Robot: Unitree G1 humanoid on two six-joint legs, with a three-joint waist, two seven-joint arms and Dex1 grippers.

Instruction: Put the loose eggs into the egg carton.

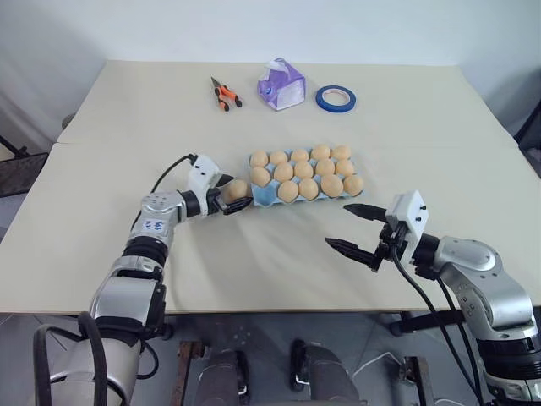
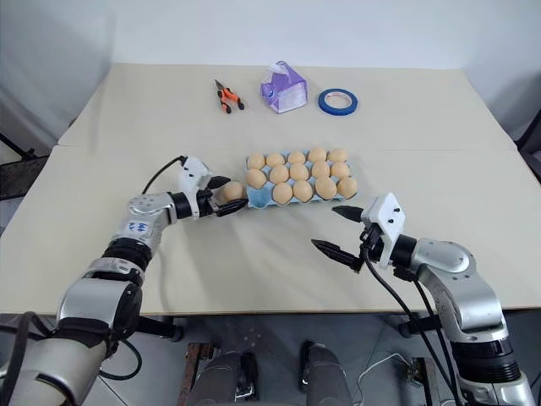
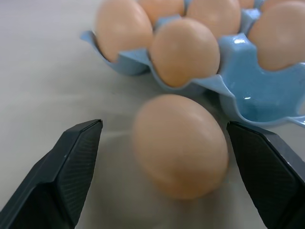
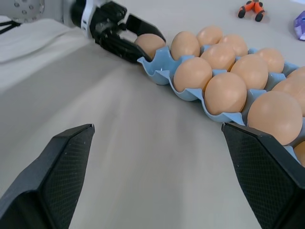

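Your left end effector [image 1: 234, 196] stands open astride the last loose egg [image 1: 237, 189] on the worktop [image 1: 101, 169], just left of the carton [image 1: 264, 198] and its empty cup; the right end effector [image 1: 355, 228] waits open, farther off

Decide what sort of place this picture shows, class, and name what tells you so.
Probably a robot test room, not a kitchen: a plain table against bare walls, with an egg carton set beside unrelated pliers, a roll of blue tape and a tissue pack.
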